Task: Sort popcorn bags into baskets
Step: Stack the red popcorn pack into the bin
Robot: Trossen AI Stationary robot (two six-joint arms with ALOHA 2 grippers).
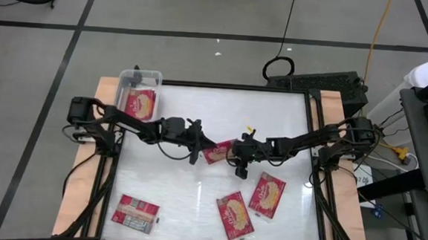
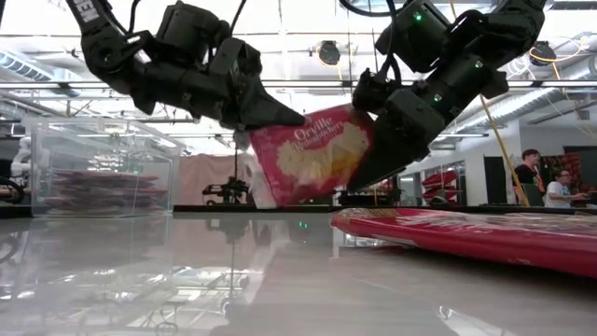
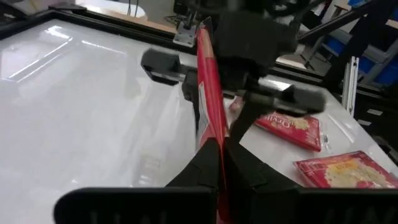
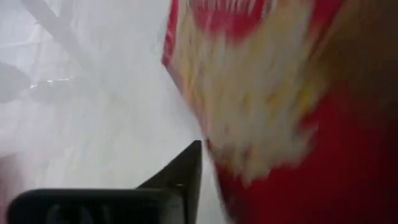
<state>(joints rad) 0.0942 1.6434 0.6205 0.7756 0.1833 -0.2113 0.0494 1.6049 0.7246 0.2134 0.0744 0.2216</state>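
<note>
Far left corner: you have the clear basket [image 1: 139, 86] at the tabletop's [image 1: 173, 177] back left edge, with a stack of red popcorn bags [image 1: 140, 103] lying inside it.
Front left: one loose bag [image 1: 135, 213] lies flat near the front edge.
Left arm: your left gripper [image 1: 200, 144] reaches toward the middle of the tabletop; its fingers [image 3: 208, 163] are pinched together on the left end of the held bag [image 1: 218, 151].
Centre: the held bag hangs in the air between both arms, clear of the surface in the low view, standing on edge and tilted, its yellow popcorn picture facing that camera.
Right arm: your right gripper [image 1: 239, 165] meets the held bag's other end; its fingers are parted and opening, and the bag fills the right wrist view.
Front right: two more bags lie flat, just beside each other, one [image 1: 234, 214] nearer the front and one [image 1: 267, 195] nearer the right arm.
</note>
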